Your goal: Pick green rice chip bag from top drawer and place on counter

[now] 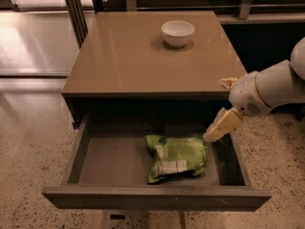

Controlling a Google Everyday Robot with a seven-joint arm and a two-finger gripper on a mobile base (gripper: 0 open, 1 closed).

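Top drawer (114, 161) standing open, pulled out toward 6 o'clock from under the counter (143, 56), flat grey bottom in plain sight between low side walls.

On that bottom, right of centre toward 3 o'clock: green rice chip bag (177, 157), lying flat and crumpled, white label patch facing up near its 6 o'clock edge. Near edge of the bag close to the drawer's front panel yet apart from it. Its 3 o'clock edge near the right side wall, with a strip of bare grey between.

Gripper (214, 110) at 3 o'clock of the scene, reaching in from the right on a white arm (279, 82), hanging over the drawer's right rear corner just below the counter's front edge. Jaws apart: one tan finger (220, 126) slanting down toward 7 o'clock into the drawer, the other showing only as a tan tip level with the counter's front right edge. Lower fingertip right at the bag's 1 o'clock corner; touching it or just above it, cannot tell.

On the counter, toward 12 o'clock and a little to the right: small white bowl (177, 32), upright, well apart from the gripper. Glossy tan top catching light along its 9 o'clock side. Speckled floor (28, 142) around the cabinet at 9 and 3 o'clock.
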